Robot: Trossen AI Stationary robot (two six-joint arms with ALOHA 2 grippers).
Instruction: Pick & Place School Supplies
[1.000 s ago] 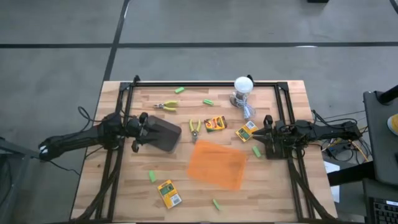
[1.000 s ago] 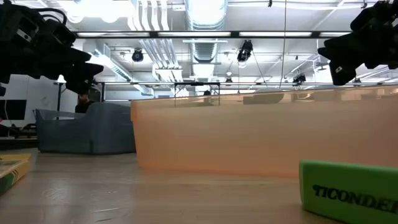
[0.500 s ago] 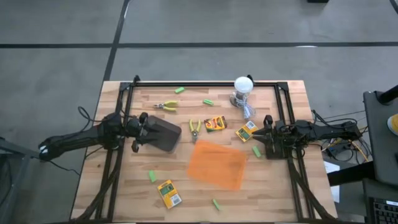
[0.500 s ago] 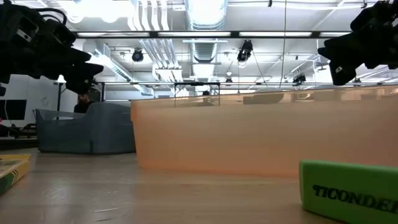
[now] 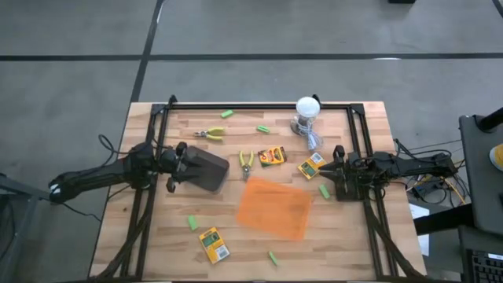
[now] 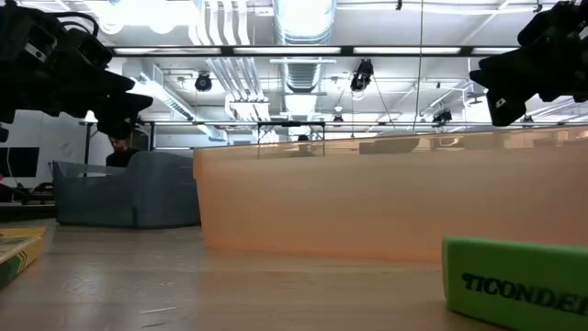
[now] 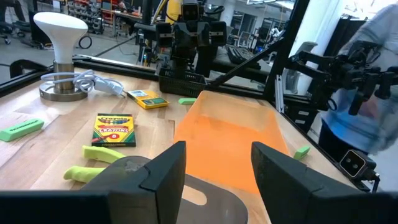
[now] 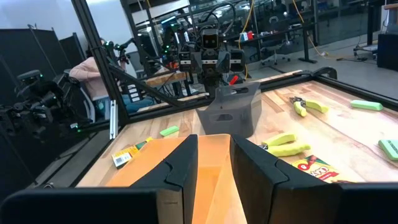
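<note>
With both grippers empty, the left gripper (image 5: 211,171) about half open and the right gripper (image 5: 328,178) narrow, the box (image 5: 312,165) at centre right is being flanked nearest by the right, just up-left.

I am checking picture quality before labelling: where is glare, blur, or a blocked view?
Low view: ceiling lights glare at the top, the orange tray fills the middle and hides the table behind it, and the close green eraser looks soft. Left wrist view: a person at the right edge is blurred. High view: even light, only faint shadows.
</note>
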